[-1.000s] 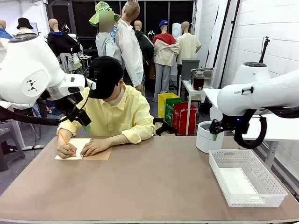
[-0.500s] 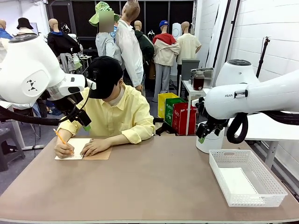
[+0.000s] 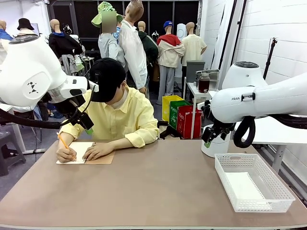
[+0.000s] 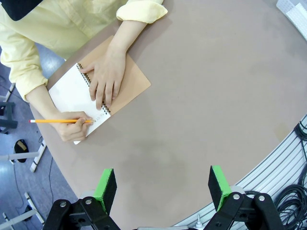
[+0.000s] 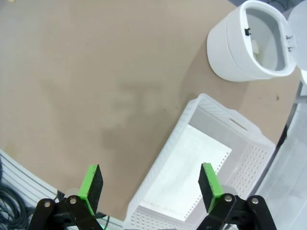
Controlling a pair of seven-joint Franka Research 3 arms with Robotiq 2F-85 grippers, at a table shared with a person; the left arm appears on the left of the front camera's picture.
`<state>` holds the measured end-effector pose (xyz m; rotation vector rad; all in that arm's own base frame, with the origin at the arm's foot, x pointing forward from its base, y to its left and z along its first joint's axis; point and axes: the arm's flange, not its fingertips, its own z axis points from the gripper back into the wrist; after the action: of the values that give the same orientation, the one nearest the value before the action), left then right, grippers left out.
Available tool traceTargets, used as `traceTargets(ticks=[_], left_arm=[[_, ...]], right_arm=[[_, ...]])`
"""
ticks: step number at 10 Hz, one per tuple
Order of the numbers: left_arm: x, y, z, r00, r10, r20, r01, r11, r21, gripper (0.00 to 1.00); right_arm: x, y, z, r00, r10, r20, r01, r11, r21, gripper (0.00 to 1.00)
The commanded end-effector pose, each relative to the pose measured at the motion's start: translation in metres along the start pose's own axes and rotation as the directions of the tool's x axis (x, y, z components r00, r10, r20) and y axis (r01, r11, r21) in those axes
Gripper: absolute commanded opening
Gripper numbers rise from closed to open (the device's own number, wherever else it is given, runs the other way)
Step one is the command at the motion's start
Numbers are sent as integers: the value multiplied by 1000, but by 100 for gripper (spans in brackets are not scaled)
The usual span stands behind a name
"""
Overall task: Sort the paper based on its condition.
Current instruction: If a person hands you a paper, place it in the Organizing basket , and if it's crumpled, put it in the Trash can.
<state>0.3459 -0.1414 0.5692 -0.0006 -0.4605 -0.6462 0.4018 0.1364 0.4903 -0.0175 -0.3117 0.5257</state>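
A flat white sheet of paper lies in the white mesh basket at the table's right; from the right wrist the sheet shows under my open right gripper, which hangs above the basket's near corner and bare tabletop. In the front view that gripper sits in front of the left half of the white round bin. My left gripper is open and empty, high over the table. Across from it a person writes with an orange pencil on a notebook page.
The bin stands open beyond the basket, with a small pale lump inside that I cannot identify. The tan-covered spiral notebook lies at the far left under the person's hands. The brown tabletop stretches between notebook and basket.
My right arm has swung left, carrying its gripper from over the bin to in front of its left half. The person's pencil hand has shifted slightly. The left arm has stayed still.
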Motion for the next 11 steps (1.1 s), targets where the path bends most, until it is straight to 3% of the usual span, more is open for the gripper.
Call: traceTargets(ticks=[1, 3, 6, 9, 11], left_arm=[[0, 1, 1, 1000, 0, 2, 0, 1000, -2, 100], [0, 1, 1, 1000, 0, 2, 0, 1000, -2, 100], [0, 1, 1, 1000, 0, 2, 0, 1000, -2, 100], [0, 1, 1, 1000, 0, 2, 0, 1000, -2, 100], [0, 1, 1, 1000, 0, 2, 0, 1000, -2, 100]], right_arm=[[3, 14, 9, 994, 87, 74, -88, 996, 18, 100], [2, 40, 33, 944, 251, 213, -265, 964, 37, 100], [-10, 62, 55, 865, 389, 316, -439, 893, 102, 100], [-23, 66, 63, 826, 395, 402, -465, 881, 91, 100], [-29, 71, 59, 845, 364, 392, -416, 908, 55, 100]])
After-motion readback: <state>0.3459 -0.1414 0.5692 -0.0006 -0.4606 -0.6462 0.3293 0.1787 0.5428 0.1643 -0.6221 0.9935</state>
